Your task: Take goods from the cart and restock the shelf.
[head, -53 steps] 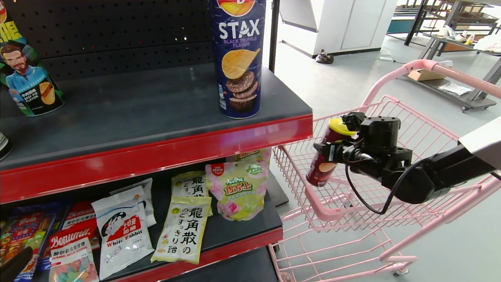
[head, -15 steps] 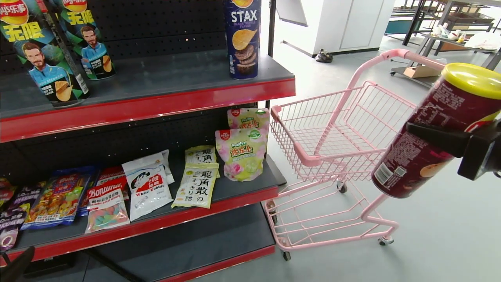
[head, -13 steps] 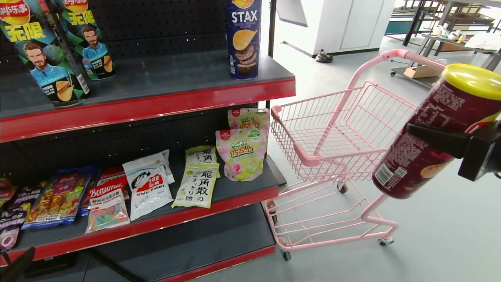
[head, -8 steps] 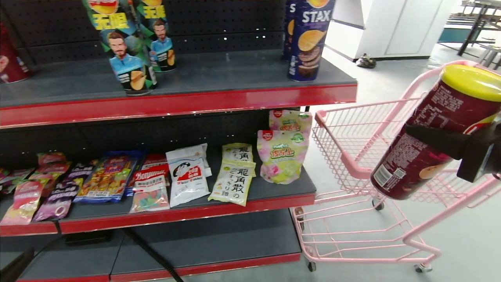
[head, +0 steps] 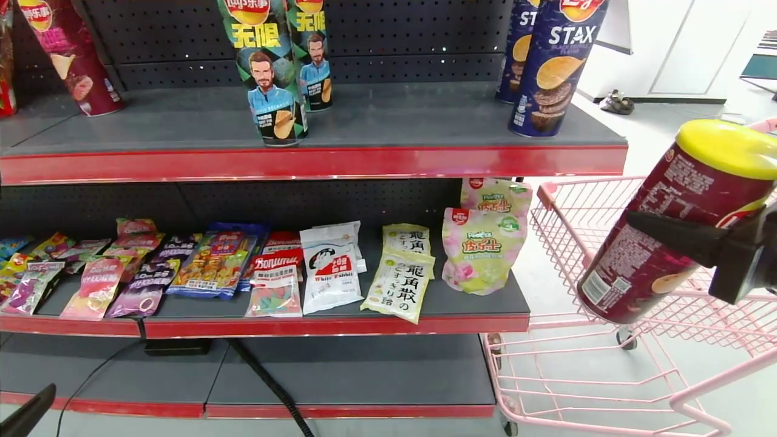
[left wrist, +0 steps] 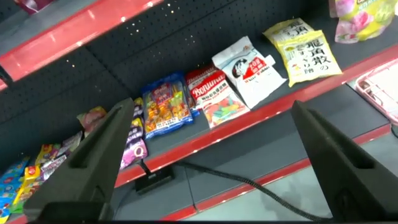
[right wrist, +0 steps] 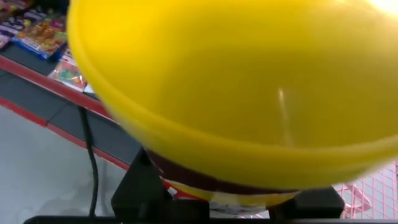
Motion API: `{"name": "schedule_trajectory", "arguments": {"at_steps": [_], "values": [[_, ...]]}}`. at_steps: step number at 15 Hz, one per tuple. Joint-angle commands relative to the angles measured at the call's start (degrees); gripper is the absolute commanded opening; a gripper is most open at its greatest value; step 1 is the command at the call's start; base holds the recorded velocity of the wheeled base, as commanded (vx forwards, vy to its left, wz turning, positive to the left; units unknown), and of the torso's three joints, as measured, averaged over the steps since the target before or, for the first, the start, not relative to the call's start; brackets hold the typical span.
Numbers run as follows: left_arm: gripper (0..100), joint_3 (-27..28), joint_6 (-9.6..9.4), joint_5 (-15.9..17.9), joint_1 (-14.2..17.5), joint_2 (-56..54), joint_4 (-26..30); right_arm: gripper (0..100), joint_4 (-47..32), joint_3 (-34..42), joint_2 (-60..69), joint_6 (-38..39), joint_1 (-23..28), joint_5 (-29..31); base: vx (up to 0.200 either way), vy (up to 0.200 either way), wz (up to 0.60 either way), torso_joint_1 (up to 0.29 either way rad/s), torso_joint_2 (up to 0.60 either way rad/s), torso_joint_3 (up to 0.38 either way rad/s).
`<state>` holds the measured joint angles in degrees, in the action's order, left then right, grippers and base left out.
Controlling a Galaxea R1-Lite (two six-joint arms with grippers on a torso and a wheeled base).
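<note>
— So, head view?
— Right gripper (head: 685, 238) clamps the tilted dark red can (head: 658, 200) in the air beside the pink cart (head: 561, 221), right of the shelf (head: 315, 162).
— Left wrist view?
— Left gripper (left wrist: 211, 109): its 2 fingers (left wrist: 106, 149) stand apart, snack bags (left wrist: 163, 109) beyond.
— Right wrist view?
— The can's yellow lid (right wrist: 236, 81), close.

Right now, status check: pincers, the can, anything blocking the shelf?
Right pincer shut on chip can, tilted, beside pink cart. Left pincer open, empty, facing snack bags. Top shelf bare between green cans and blue cans.

Shoes (head: 617, 103) beside white cabinet (head: 686, 48)
</note>
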<state>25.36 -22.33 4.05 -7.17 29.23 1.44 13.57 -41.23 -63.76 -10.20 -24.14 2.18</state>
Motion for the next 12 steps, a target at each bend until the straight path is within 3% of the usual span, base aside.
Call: {"name": "schedule_trajectory", "arguments": {"at_steps": [1,5,12], "values": [[100,0.0,0.01,0.0,0.0,0.1,0.0,0,0.0,0.5,1.8,0.0,-3.1,0.1,0.000,0.000,0.00,0.076,-0.37,-0.286],[100,-0.1,0.10,0.0,0.0,0.4,0.1,0,0.0,0.4,2.2,-0.8,-7.4,0.2,0.000,0.000,0.00,0.121,-0.46,-0.348],[100,-0.1,0.10,-0.1,0.0,0.3,0.1,0,0.0,1.2,2.1,-1.0,-8.0,0.1,0.000,0.000,0.00,0.173,-0.54,-0.374]]}}
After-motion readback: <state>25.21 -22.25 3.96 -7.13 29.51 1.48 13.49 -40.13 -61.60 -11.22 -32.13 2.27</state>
